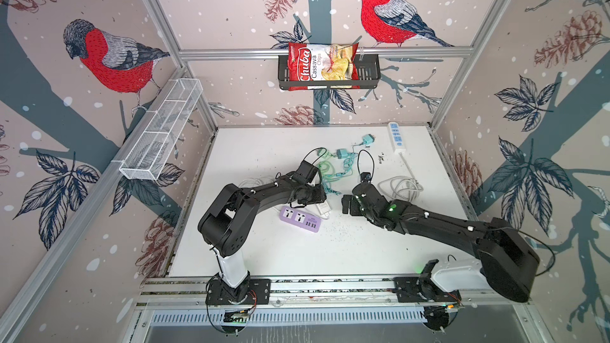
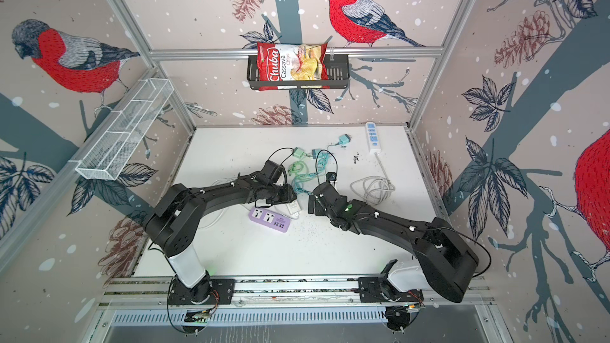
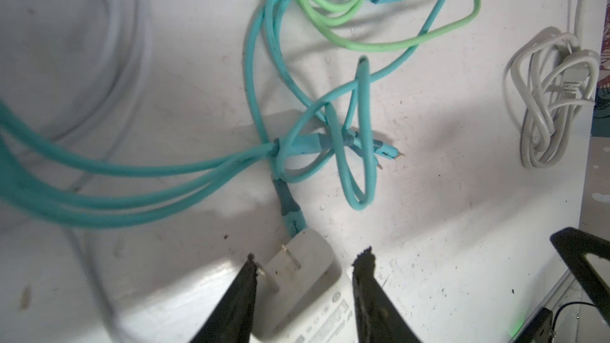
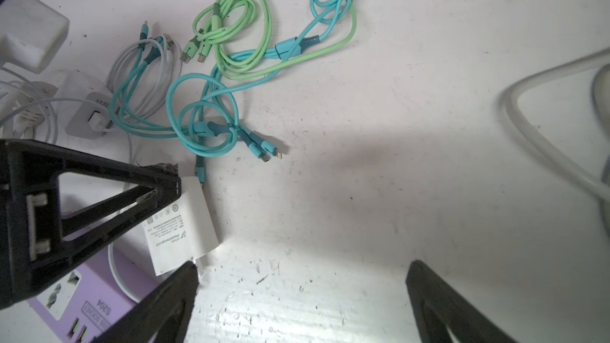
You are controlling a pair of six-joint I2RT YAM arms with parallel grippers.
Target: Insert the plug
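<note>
The bag of chips (image 1: 321, 62) on the back wall reads "Chuba" in big white script on red, with "Cassava Chips" beside it; both top views show that bag (image 2: 292, 64) plainly. The purple power strip (image 4: 89, 308) carries a boxed label ending in "SOCKET" with "S204" next to it, upside down in the right wrist view. The white charger (image 4: 181, 226) shows "vivo" and what looks like "FlashCharge 2.0", plus round marks and fine print too small to read.
</note>
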